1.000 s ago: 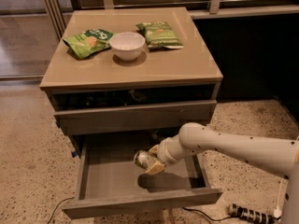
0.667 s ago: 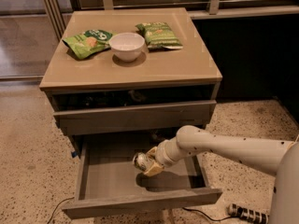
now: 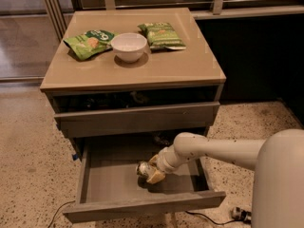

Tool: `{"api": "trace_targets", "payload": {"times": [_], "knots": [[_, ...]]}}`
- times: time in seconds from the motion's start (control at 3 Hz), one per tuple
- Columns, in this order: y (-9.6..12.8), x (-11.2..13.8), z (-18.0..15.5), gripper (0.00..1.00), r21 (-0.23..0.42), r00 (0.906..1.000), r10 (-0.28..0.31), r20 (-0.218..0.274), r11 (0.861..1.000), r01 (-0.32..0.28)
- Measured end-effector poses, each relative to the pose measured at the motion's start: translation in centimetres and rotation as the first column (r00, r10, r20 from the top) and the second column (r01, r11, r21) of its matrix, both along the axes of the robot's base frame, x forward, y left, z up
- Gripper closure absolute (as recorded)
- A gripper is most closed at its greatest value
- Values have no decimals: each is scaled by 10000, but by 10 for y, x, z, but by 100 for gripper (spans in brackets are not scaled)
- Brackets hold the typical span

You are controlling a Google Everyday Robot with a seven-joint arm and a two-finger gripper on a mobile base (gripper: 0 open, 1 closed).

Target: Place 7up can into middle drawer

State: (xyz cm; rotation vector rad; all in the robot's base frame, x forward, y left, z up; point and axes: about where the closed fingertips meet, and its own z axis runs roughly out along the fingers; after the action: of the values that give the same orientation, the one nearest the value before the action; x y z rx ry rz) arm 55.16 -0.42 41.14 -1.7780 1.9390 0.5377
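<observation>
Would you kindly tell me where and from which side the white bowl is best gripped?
Pinch the bowl at its front rim from above, one finger inside: it stands upright and open, with the left bag and right bag crowding its sides. The gripper is down in the open drawer, shut on the can.

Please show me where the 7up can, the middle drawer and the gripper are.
7up can [image 3: 141, 168]: camera view, on its silvery end.
middle drawer [image 3: 142, 206]: camera view, on its front panel.
gripper [image 3: 150, 169]: camera view, between its fingertips, inside the drawer, shut on the can.
</observation>
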Motion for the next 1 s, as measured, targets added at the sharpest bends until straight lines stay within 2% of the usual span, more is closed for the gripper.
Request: {"api": "trace_targets", "payload": {"times": [0.33, 0.67, 1.0], "knots": [[-4, 1, -25, 100, -381, 9997, 37, -240, 9993, -46], [-5, 2, -25, 96, -343, 9997, -48, -254, 9994, 39], [-6, 2, -25, 82, -335, 9996, -71, -256, 9994, 62]]}}
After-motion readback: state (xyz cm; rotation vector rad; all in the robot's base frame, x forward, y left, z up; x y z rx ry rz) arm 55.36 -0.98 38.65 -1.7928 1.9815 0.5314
